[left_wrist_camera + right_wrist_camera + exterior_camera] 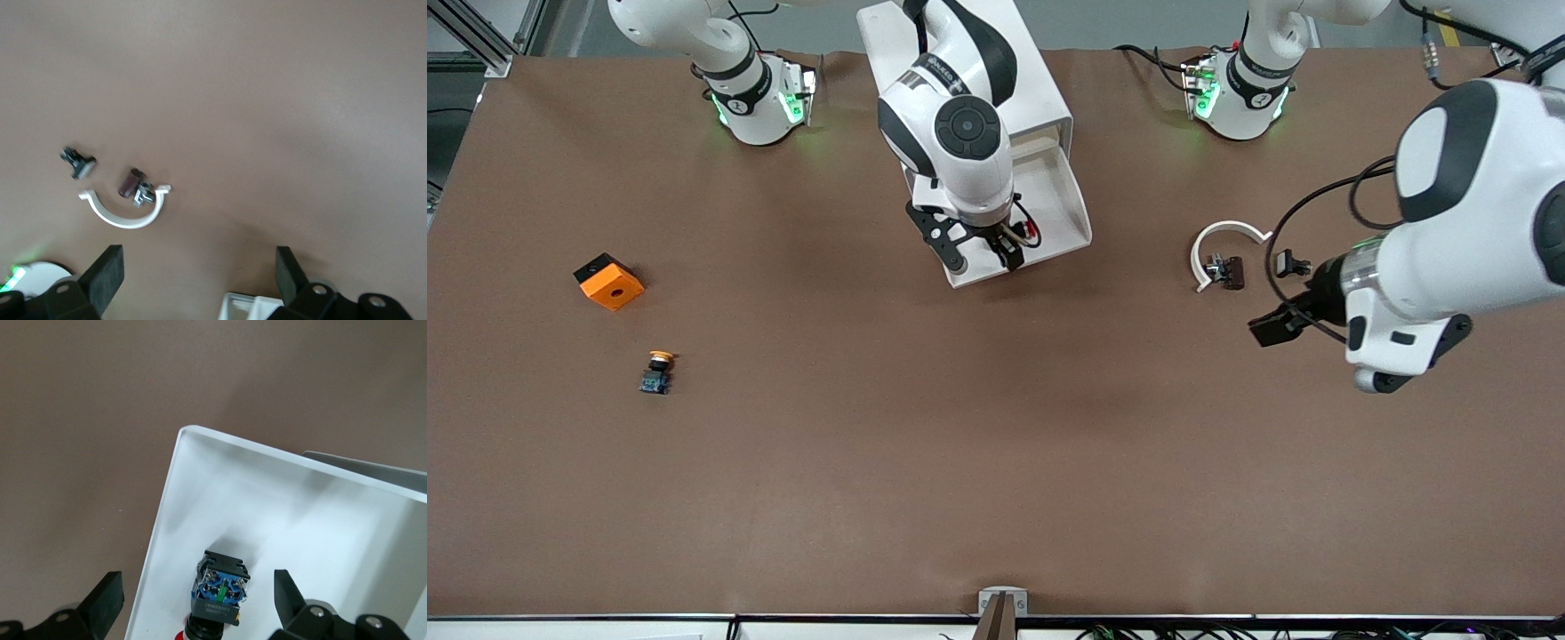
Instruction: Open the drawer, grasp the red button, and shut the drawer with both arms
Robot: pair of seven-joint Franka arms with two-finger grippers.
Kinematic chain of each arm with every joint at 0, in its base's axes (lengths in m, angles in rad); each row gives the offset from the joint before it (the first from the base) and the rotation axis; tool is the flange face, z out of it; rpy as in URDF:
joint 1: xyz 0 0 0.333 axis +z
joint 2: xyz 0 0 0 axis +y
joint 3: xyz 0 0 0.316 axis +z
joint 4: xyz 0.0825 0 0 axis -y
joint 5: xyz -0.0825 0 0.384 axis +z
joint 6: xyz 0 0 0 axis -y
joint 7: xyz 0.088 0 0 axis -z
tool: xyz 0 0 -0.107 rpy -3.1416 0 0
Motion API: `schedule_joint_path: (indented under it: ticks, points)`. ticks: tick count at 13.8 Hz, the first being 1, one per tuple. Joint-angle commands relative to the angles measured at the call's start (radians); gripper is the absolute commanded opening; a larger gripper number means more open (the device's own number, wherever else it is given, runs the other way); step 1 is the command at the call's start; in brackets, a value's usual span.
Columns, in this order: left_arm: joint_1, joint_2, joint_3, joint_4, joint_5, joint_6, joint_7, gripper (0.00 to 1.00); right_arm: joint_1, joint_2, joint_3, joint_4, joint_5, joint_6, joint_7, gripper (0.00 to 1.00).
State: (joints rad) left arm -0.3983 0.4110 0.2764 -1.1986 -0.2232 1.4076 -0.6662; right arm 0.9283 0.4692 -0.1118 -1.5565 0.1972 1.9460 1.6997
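At the right arm's end of the table lie an orange cube (pixel 609 282) and, nearer the front camera, a yellow-capped button (pixel 657 372); neither is the one wanted. Mid-table, between the two bases, the drawer (pixel 1049 209) stands pulled open out of its white cabinet (pixel 1040 80). The right gripper (pixel 989 251) hangs over the open tray, fingers spread and holding nothing. The red button (pixel 219 595) lies in the drawer on its side, close to the tray's front wall, and in the right wrist view it sits between the open fingers.

So the opening looks done and the grab is in hand. The next move calls for a straight drop until the fingers flank the blocky base, then a squeeze, minding the tray wall just beside it.

Toward the left arm's end lie a white clip (pixel 1221 244) and small dark parts. The left gripper (pixel 1279 325) moves over bare table near them, open and empty; closing the drawer likely falls to it.
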Motion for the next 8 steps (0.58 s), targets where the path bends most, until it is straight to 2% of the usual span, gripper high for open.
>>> schedule_joint_path:
  ticks: [1, 6, 8]
  points:
    - [0.007, -0.055, -0.005, -0.048, 0.03, 0.001, 0.08, 1.0, 0.032, 0.028, -0.012, 0.007, 0.022, -0.004, 0.02, 1.0]
    - [-0.007, -0.098, -0.026, -0.096, 0.111, 0.013, 0.132, 1.0, 0.049, 0.063, -0.012, 0.007, 0.022, -0.002, 0.041, 1.0]
    - [-0.005, -0.101, -0.057, -0.099, 0.113, 0.014, 0.131, 1.0, 0.05, 0.066, -0.012, 0.009, 0.022, -0.002, 0.041, 0.73]
